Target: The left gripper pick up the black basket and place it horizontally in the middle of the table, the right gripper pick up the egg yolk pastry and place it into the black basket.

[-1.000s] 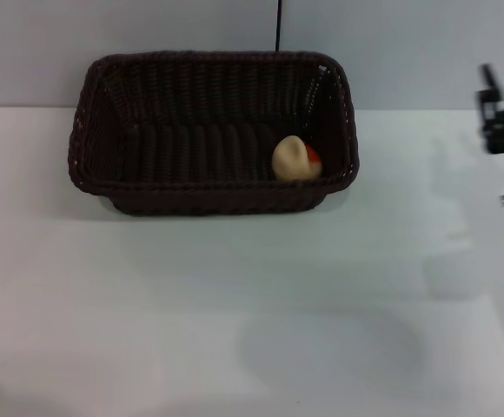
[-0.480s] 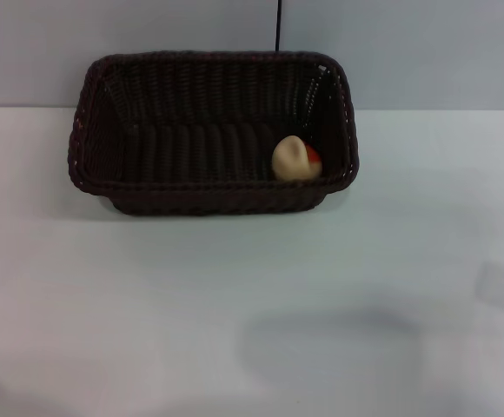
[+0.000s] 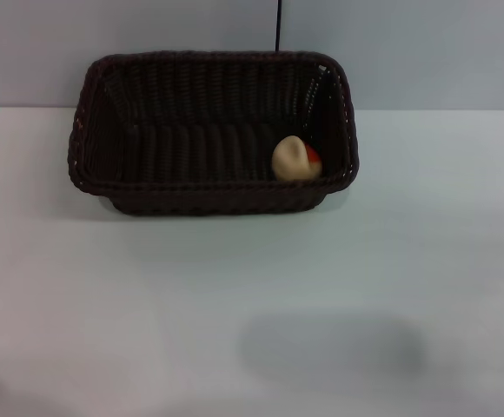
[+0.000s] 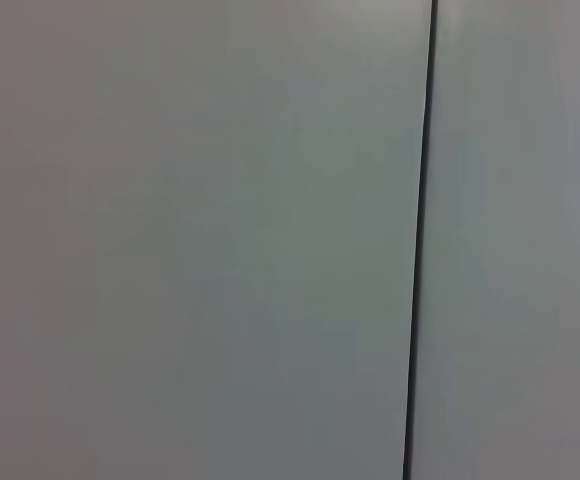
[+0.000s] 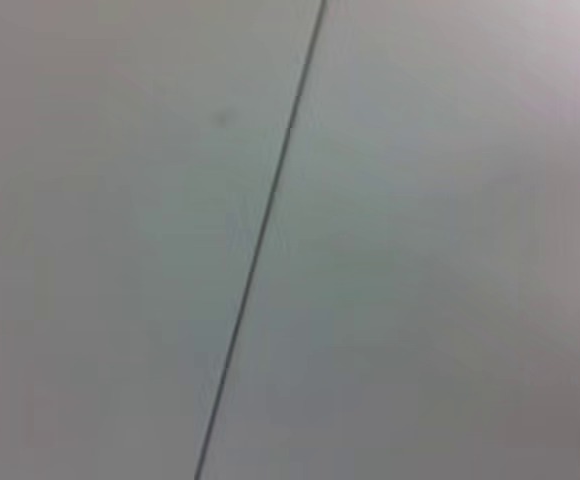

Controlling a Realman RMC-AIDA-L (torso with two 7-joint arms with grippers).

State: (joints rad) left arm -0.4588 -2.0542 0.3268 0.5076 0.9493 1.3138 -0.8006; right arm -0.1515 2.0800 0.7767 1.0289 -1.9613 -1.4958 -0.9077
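The black basket lies lengthwise across the far middle of the white table in the head view, resting flat against the back wall. The egg yolk pastry sits inside it near the right end, its orange-red patch facing right. Neither gripper shows in the head view. Both wrist views show only a plain grey wall panel with a thin dark seam, also seen in the right wrist view.
The white table stretches from the basket to the front edge. A grey back wall with a dark vertical seam stands right behind the basket.
The right gripper, seen at the right edge one second ago, has moved out of the head view. The basket and pastry have not moved.
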